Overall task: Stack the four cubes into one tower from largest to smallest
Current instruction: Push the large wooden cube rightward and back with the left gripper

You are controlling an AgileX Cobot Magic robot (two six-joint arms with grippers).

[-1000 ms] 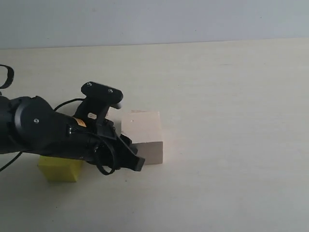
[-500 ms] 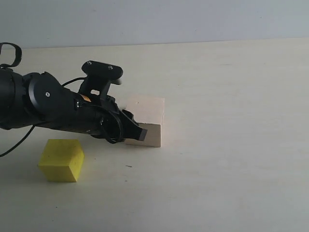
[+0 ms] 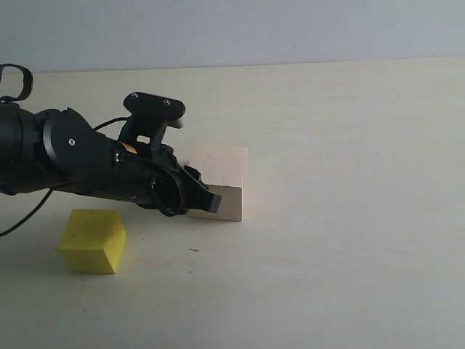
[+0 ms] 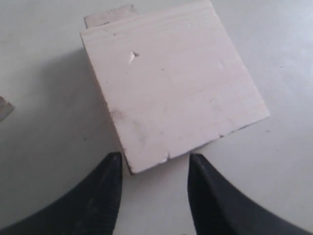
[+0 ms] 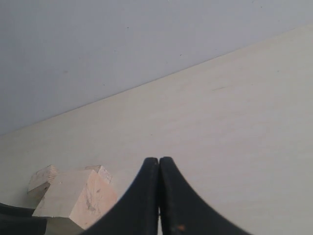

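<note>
Jaws of the left gripper [image 4: 152, 165] stood apart, gripping nothing, a corner of the pale cube [image 4: 171, 83] poking between their tips. The yellow cube [image 3: 91, 240] sat well apart; open table [image 3: 349, 218] spread wide on the right arm's side. The right gripper [image 5: 159, 164] was closed, empty.

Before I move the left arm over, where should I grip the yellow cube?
Come from straight above and close the jaws on two opposite upright faces of the yellow cube, around mid-height. It sits flat on the table, apart from the pale wood cube, top and sides clear. It looks slightly turned, so square the wrist to its faces.
</note>
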